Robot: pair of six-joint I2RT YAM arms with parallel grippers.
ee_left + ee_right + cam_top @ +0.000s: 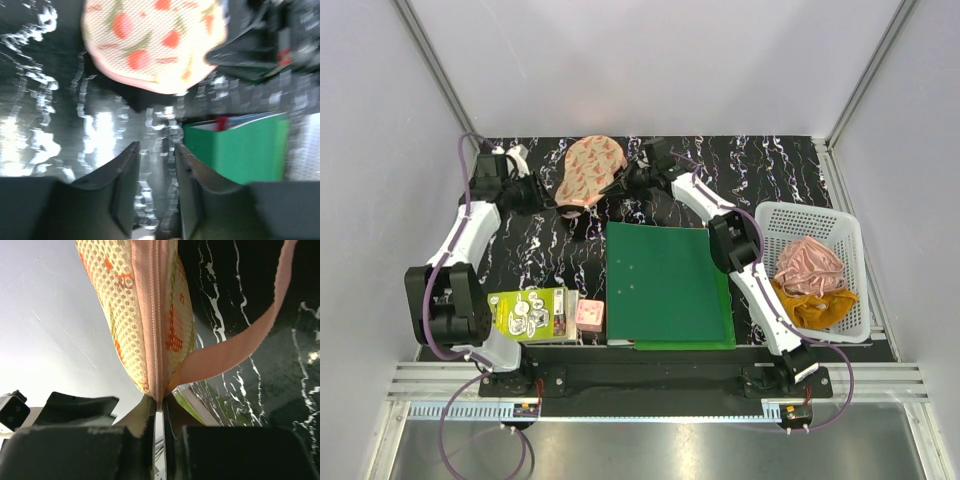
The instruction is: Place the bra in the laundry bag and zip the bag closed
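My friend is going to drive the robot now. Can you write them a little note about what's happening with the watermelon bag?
Left gripper: open, holding nothing, just left of the bag.
Right gripper: shut on the end of the laundry bag at its zip seam.
Bag: at the far side of the table, between the two grippers.
Bra: not clearly seen. A dark bit at the bag's near edge might be it, but I can't tell.
Done: the zip looks closed along the stretch the right wrist view shows.
Left: check the whole zip, then let go.
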